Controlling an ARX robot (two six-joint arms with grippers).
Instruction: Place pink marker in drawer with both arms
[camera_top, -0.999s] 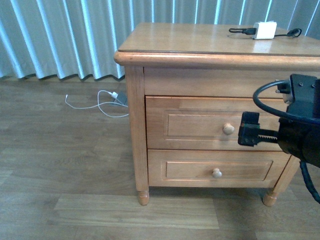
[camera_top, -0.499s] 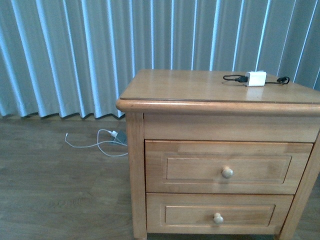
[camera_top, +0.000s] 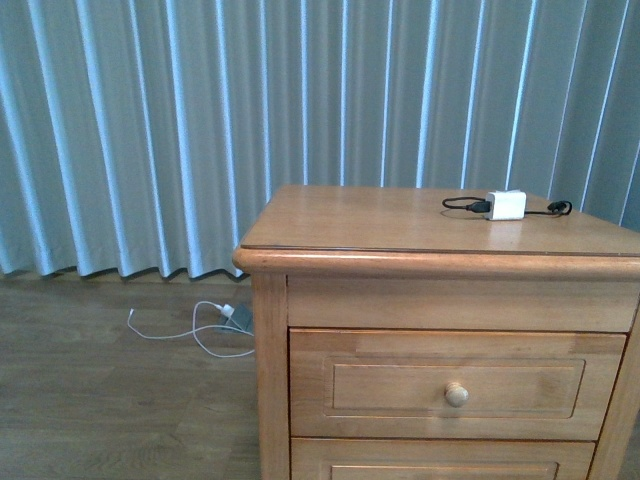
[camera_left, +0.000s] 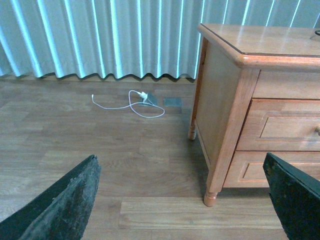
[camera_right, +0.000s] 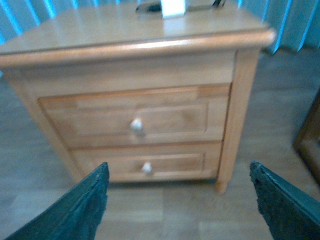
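Observation:
The pink marker is not in any view. The drawer (camera_top: 455, 383), the taller upper one of the honey-coloured nightstand, is closed, its round knob (camera_top: 456, 393) facing me. Neither arm shows in the front view. My left gripper (camera_left: 180, 165) hangs open over the wooden floor, off the nightstand's left front corner, with the drawer (camera_left: 287, 125) at the picture's edge. My right gripper (camera_right: 179, 167) is open and empty in front of the nightstand, some way back from the drawer (camera_right: 132, 117) and its knob (camera_right: 136, 125).
A white charger block (camera_top: 507, 205) with a black cable lies on the nightstand top (camera_top: 400, 220). A white cable and plug (camera_top: 200, 325) lie on the floor by the grey curtain (camera_top: 150, 130). Below sits the shallower drawer (camera_right: 145, 162). Dark furniture (camera_right: 310, 135) stands beside the nightstand.
The front view has swung upward, so the nightstand sits lower in frame and more curtain shows. The right arm, in front of the drawers a second ago, has left that view.

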